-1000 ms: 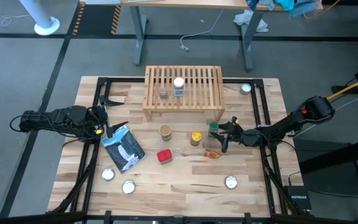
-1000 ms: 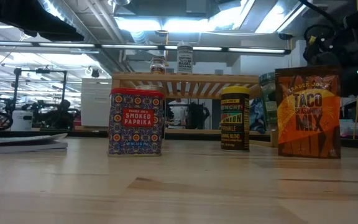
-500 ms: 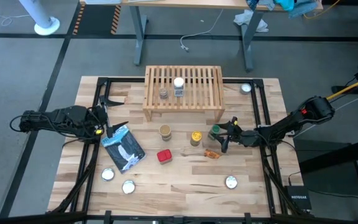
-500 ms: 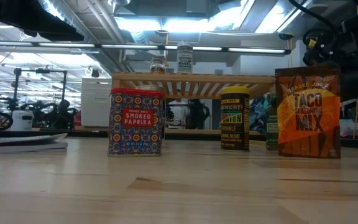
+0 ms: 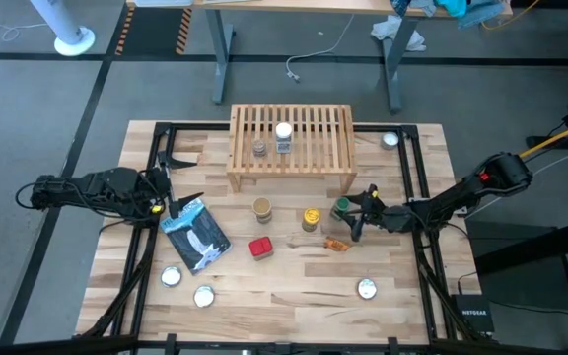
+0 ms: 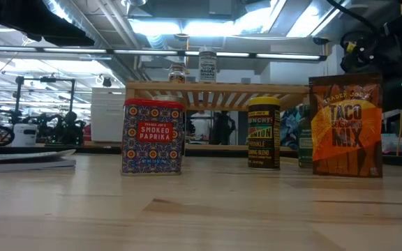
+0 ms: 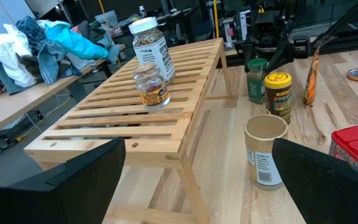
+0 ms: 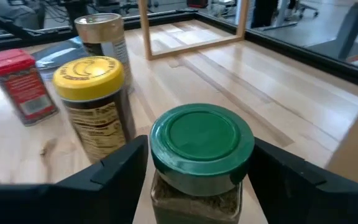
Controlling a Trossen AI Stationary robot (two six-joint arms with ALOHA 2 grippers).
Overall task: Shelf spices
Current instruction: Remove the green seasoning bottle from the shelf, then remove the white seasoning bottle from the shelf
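The light-wood shelf (image 5: 291,148) stands at the table's far middle, with a small clear jar (image 5: 260,148) and a white-lid jar (image 5: 283,133) upright on its slats. In front of it, upright on the table, are a tan-lid jar (image 5: 262,208), a yellow-lid jar (image 5: 311,218) and a green-lid jar (image 5: 340,208). A red tin (image 5: 260,247) and an orange packet (image 5: 336,244) stand nearer. My right gripper (image 5: 351,211) is open, its fingers close on either side of the green-lid jar (image 8: 202,149). My left gripper (image 5: 183,180) waits open at the left, holding nothing.
A blue-and-white pouch (image 5: 197,235) lies flat near my left gripper. Flat silver discs lie at the near left (image 5: 171,276), (image 5: 203,295), near right (image 5: 366,288) and far right (image 5: 390,140). Black frame rails (image 5: 424,187) run along the table's sides.
In the low view the green-lid jar stood higher beside the orange packet a second ago. It has come down and now stands lower, on the table. My right gripper has stayed around it.
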